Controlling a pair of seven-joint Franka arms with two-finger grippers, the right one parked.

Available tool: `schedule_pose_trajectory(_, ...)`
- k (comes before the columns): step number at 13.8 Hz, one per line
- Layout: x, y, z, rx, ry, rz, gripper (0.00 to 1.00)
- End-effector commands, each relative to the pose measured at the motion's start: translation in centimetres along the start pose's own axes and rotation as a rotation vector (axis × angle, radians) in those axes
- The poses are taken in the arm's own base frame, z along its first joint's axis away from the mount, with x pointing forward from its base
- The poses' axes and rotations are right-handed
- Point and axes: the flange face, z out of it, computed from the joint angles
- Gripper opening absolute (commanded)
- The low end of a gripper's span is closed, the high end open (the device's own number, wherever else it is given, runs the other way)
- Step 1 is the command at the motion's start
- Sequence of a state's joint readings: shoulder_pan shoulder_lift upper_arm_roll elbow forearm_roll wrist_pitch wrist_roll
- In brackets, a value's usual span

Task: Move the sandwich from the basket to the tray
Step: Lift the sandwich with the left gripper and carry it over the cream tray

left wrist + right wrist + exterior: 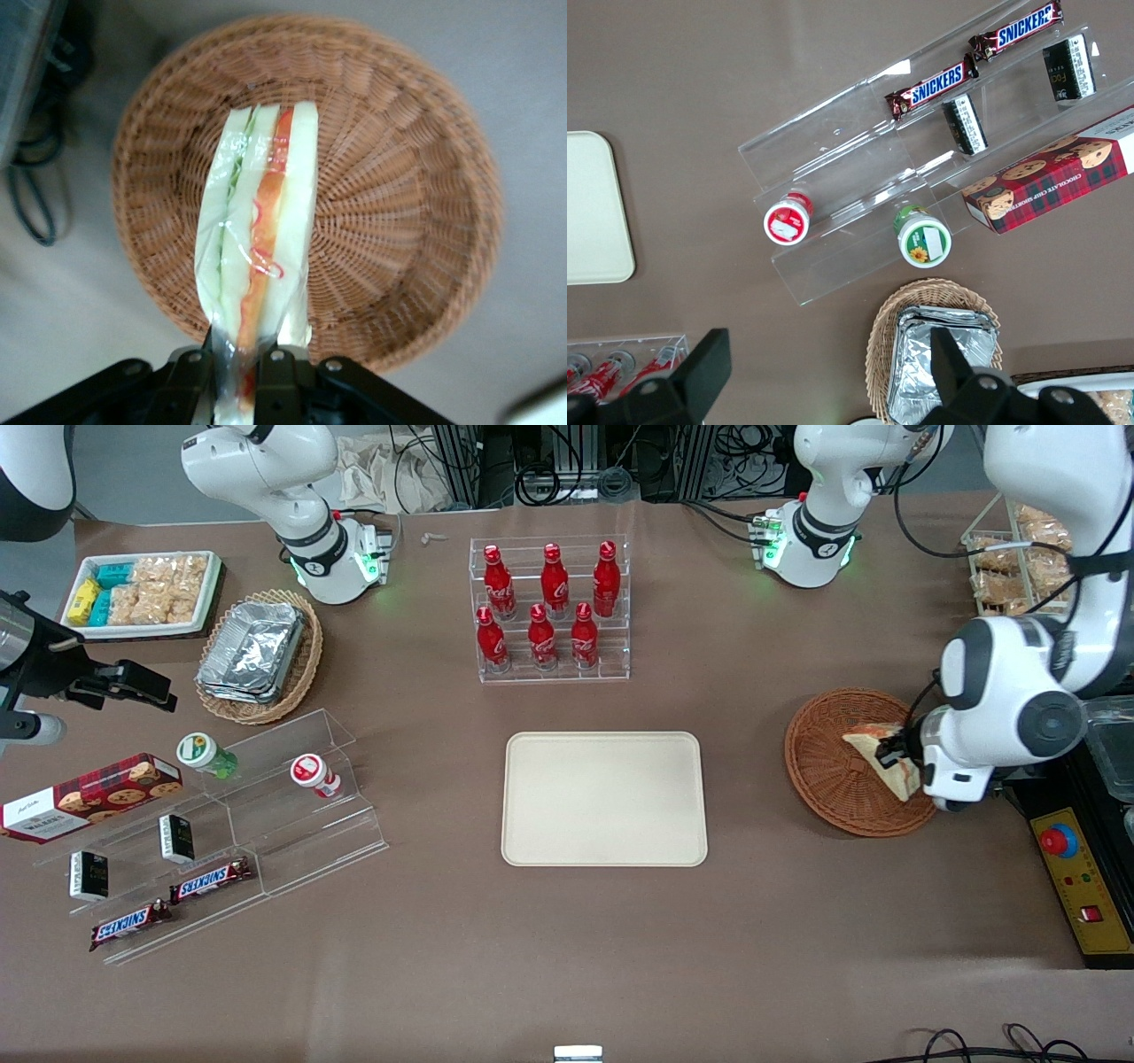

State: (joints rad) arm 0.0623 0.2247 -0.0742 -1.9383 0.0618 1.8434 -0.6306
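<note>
I have the end effector (237, 367) clamped on the sandwich (261, 221) above the basket (416, 204) (wrapper included); next I carry it to the tray (605, 798).

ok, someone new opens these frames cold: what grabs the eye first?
Probably the gripper shut on the sandwich, held above the reddish basket at the working arm's end of the table. Next the bare cream tray mid-table, and the red bottles in a clear rack farther from the front camera than the tray.
</note>
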Motion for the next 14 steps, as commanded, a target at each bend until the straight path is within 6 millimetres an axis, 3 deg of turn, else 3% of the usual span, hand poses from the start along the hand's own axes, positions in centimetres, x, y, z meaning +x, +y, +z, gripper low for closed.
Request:
schedule_pose_trajectory(1,-0.4,1.1,-7.2,-0.006,0.045,0.022,0.09)
schedule_pose_trajectory(3,-0.8,1.9,-12.2,-0.044,0.098,0.026,0.05)
schedule_pose_trajectory(6,-0.8,3.1,-16.7,-0.065,0.118,0.058,0.0)
schedule_pose_trajectory(9,-1.8,5.6,-17.6,-0.043,0.078,0.149,0.0)
schedule_pose_trajectory(14,-6.9,11.9,-17.0,-0.025,0.09,0.279,0.0)
